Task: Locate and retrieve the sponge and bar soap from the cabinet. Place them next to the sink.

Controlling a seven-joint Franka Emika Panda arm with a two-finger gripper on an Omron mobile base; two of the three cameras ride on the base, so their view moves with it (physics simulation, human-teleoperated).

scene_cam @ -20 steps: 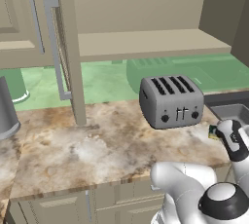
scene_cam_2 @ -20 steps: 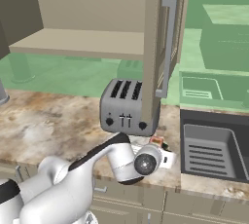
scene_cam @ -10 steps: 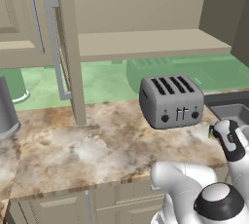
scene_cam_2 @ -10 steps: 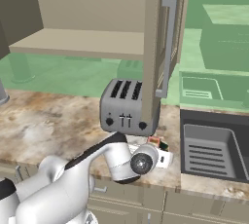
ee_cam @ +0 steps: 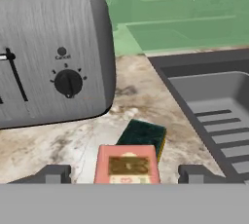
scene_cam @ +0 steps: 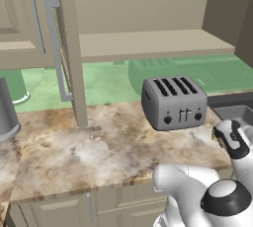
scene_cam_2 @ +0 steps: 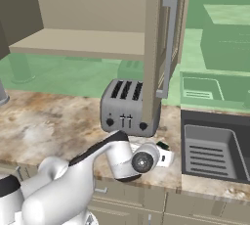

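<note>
Tool [ee_cam: 124, 174] open, fingertips [ee_cam: 53, 173] spread either side of bar soap [ee_cam: 127, 164], not gripping. Bar soap flat on tabletop [ee_cam: 58, 142], between toaster [ee_cam: 51, 55] and sink [ee_cam: 214, 106]. Sponge [ee_cam: 143, 135] just behind soap, touching, green layer up. Cabinet [scene_cam: 148, 43] door open, shelf bare.

We see brushed, matt metal on the toaster [ee_cam: 53, 52], mottled polished stone on the counter [scene_cam: 99, 147], a smooth pinkish soap [ee_cam: 127, 164], a rough green-topped sponge [ee_cam: 143, 134] and a ridged grey sink [ee_cam: 214, 106].
</note>
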